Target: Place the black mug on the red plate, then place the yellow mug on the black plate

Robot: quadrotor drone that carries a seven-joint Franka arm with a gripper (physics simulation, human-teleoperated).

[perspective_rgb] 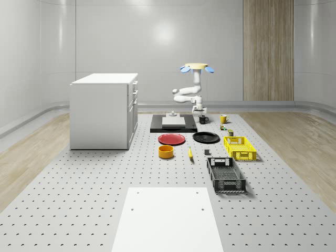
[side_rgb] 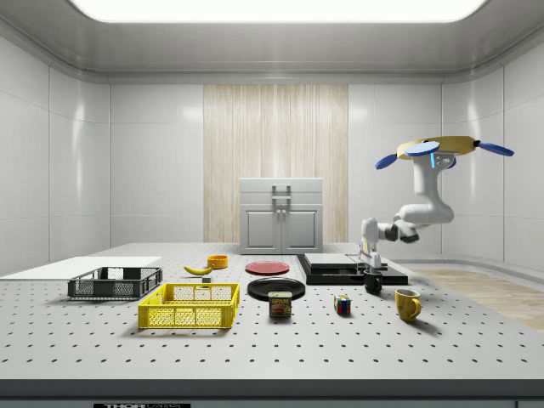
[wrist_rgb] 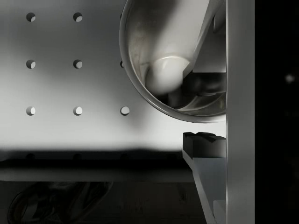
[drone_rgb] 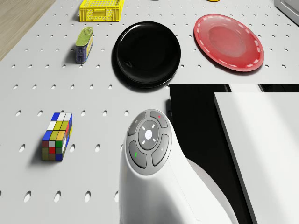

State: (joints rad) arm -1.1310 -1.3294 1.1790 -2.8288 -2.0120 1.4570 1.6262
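Above the far end of the table (perspective_rgb: 79, 210) the drone (perspective_rgb: 197, 66) hovered, its arm bent down so the gripper (side_rgb: 371, 265) sat right over the black mug (side_rgb: 373, 283). Only the wrist view revealed the fingers (wrist_rgb: 205, 144) spread apart astride the mug's rim, one inside. From the side, the yellow mug (side_rgb: 407, 304) stood nearby; the drone view showed the red plate (drone_rgb: 229, 42) beside the black plate (drone_rgb: 147, 53).

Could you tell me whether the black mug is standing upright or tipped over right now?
Upright. The black mug stands on the table with its mouth upward, and the wrist view looks straight down into its round open rim.
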